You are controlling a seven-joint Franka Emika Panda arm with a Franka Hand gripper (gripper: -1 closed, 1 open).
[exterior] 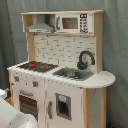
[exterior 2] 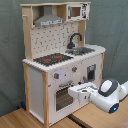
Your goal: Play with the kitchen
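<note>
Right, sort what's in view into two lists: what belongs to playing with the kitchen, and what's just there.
Belongs to the job:
- the kitchen
- its hob
- sink
- faucet
- oven door
- knobs
- microwave
- hood
- the robot arm, reaching toward the oven door

Just there:
- grey curtain
- wooden tabletop

A dark grey-green curtain [exterior 2: 10, 55] hung in folds across the back in both exterior views; light wooden tabletops [exterior 2: 20, 120] lay below.
</note>
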